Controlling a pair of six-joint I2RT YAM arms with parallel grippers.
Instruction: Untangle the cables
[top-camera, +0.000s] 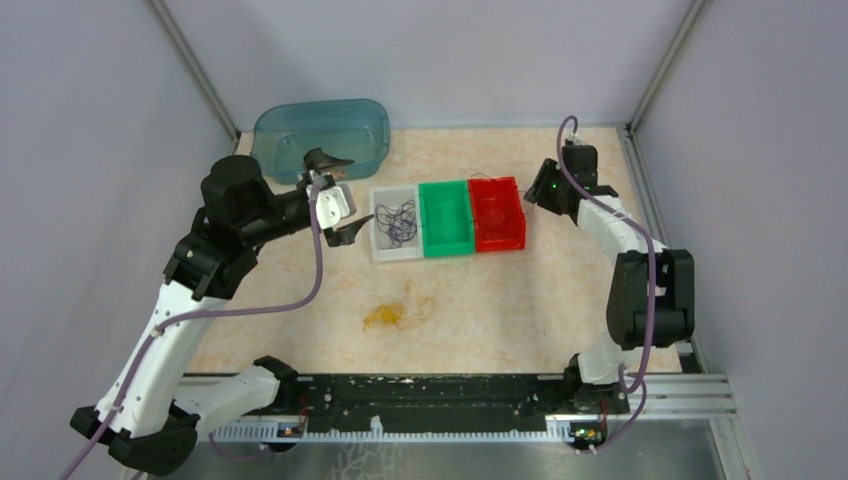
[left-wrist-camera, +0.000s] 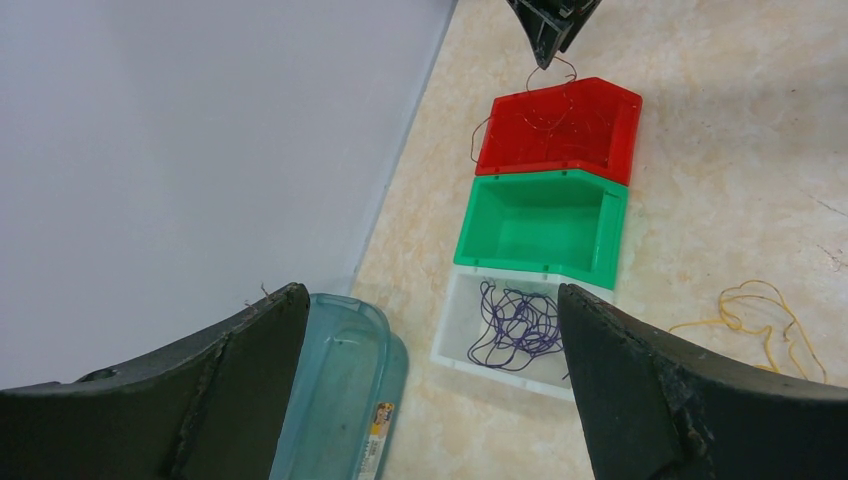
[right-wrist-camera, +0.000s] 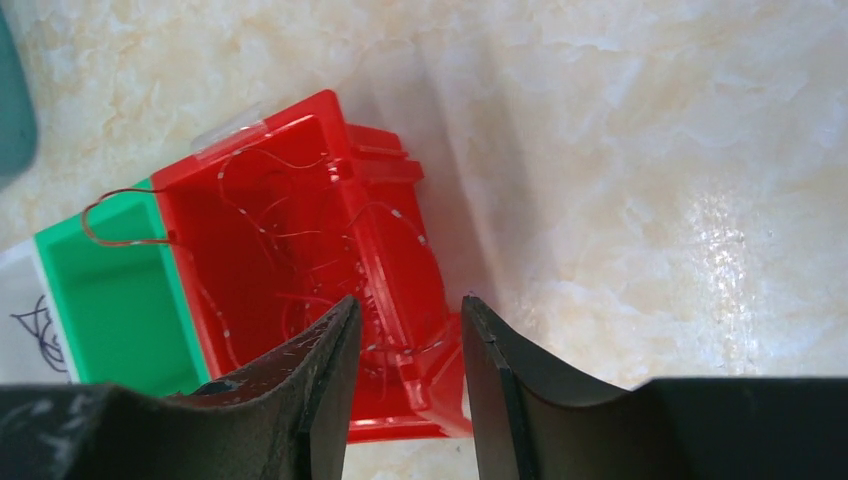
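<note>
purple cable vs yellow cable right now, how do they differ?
Colour: the purple cable is dark, the yellow cable a pale orange-yellow.
Place: the purple cable lies inside the whitish bin; the yellow cable lies on the bare table, outside any bin.
Spread: the purple cable is bunched within the bin's walls; the yellow cable sprawls in looser loops.
Both are thin, curly wires.
</note>
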